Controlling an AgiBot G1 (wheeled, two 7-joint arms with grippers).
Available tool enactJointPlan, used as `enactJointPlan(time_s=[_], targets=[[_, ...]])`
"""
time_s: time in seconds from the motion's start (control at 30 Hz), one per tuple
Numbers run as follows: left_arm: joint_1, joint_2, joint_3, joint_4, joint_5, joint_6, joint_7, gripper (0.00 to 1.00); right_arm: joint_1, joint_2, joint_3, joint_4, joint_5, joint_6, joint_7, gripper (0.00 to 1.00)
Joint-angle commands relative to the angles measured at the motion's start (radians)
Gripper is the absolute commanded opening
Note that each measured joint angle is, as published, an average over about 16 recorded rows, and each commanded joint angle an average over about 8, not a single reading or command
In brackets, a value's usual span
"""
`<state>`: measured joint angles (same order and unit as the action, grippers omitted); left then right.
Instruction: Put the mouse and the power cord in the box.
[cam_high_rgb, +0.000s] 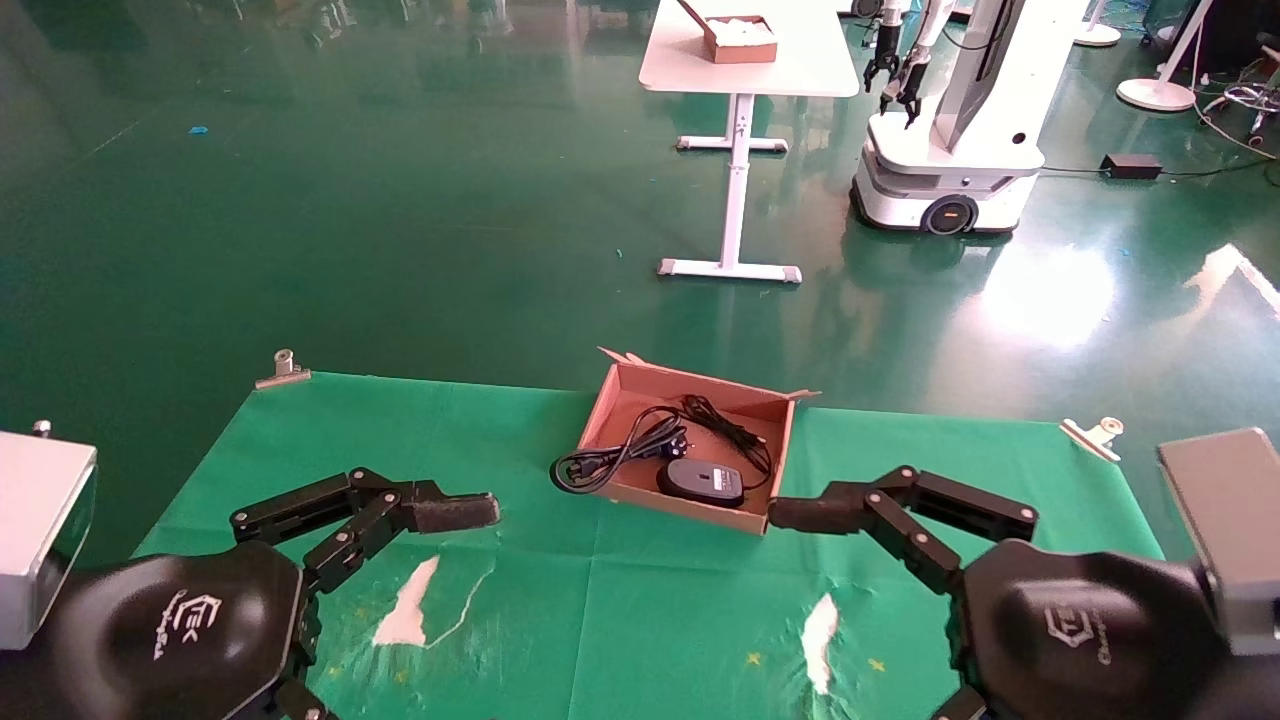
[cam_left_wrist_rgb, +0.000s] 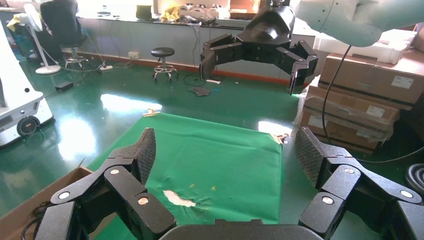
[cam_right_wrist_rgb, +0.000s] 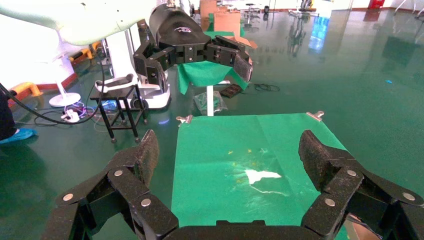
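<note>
Left pincer (cam_high_rgb: 455, 512): spread wide and empty, low over the green cloth (cam_high_rgb: 300, 440) on the counter, left of the box and apart from it.
Cord (cam_high_rgb: 620, 452): mostly inside the box, but one loop hangs over the left wall onto the cloth.
Box (cam_high_rgb: 780, 470): sits at mid-counter, far edge, flaps open.
Mouse (cam_high_rgb: 702, 482): lies in the box near its front wall, thin wire coiled behind it.
Right pincer (cam_high_rgb: 805, 514): spread wide and empty, its near fingertip just beside the box's front right corner.
Progress: mouse looks done; the cord's stray loop likely needs tucking in.
</note>
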<state>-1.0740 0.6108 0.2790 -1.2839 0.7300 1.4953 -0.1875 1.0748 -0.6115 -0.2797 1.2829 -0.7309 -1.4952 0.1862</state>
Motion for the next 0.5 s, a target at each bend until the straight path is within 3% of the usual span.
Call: enactJointPlan(time_s=[0.03,0.5], targets=[[0.000,0.000,0.000,0.000,0.000,0.000,0.000,1.00,0.000,0.000,0.000,0.000,0.000,0.000,0.000,1.00],[0.000,0.000,0.001,0.000,0.000,0.000,0.000,1.00,0.000,0.000,0.000,0.000,0.000,0.000,0.000,1.00]])
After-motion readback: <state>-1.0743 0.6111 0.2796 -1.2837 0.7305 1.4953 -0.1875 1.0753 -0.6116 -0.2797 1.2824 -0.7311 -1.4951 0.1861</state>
